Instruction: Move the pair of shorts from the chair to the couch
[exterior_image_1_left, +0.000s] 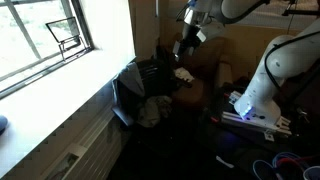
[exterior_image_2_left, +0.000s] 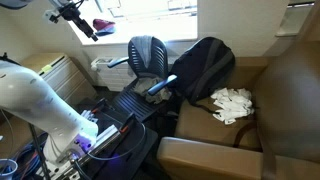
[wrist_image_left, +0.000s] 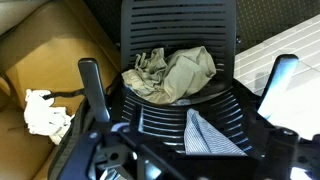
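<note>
While the claw (exterior_image_1_left: 185, 48) hangs above the black chair (wrist_image_left: 180, 30), fully open, the crumpled beige shorts (wrist_image_left: 172, 74) lie on the chair seat near a checked cloth (wrist_image_left: 212, 135), apart from the couch (wrist_image_left: 40, 50).

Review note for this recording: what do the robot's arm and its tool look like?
The white robot arm is smooth, made of rounded, bulbous links. The black tool at its end looks dark and blocky; it is too small here to read any markings. A purple-blue light glows near the arm's foot in both exterior views. A black cable running along the arm can be made out.
</note>
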